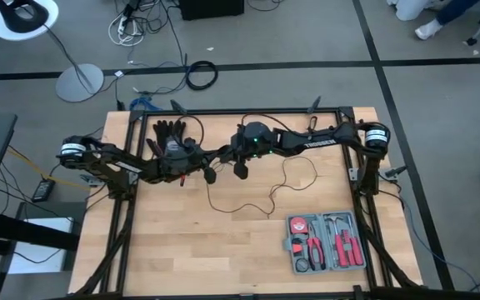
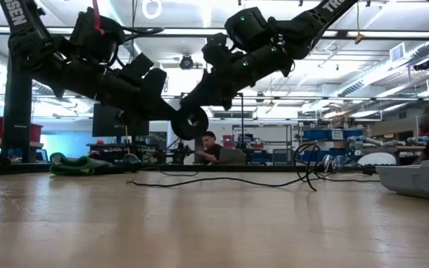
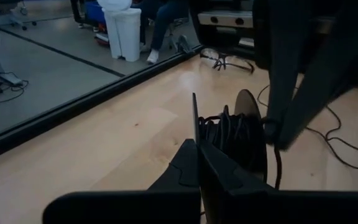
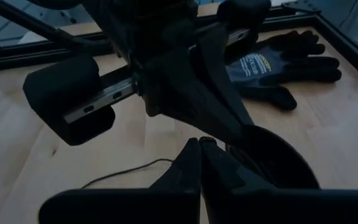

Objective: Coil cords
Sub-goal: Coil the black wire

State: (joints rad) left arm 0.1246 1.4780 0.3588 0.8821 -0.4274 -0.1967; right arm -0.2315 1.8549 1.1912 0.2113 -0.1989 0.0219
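Observation:
The cord is a very thin black wire ending in a small round disc [image 2: 190,123]. The disc hangs in the air above the table's middle, with several turns of wire [image 3: 224,129] wound beside it. The rest of the wire [image 1: 267,198] lies in loose bends on the wooden table. My left gripper [image 3: 197,143], reaching in from the left, is shut at the disc. My right gripper [image 4: 199,144], coming from the right, is shut right beside it, slanting down. My left gripper holds the disc by its rim [image 4: 253,138], pinched between the two fingers, which come nearly level from the table's left. The disc stands on edge, lifted clear of the table, with the wound turns against the fingers. My right gripper has the thin wire [image 4: 157,162] running up from the table to its shut fingertips. The fingers themselves hide the place of contact. They slant down from the table's right.
A black work glove [image 1: 171,133] lies at the table's far left, behind the grippers. An open grey tool case [image 1: 326,242] with red-handled pliers sits at the near right. Bare wood lies between the wire and the near edge.

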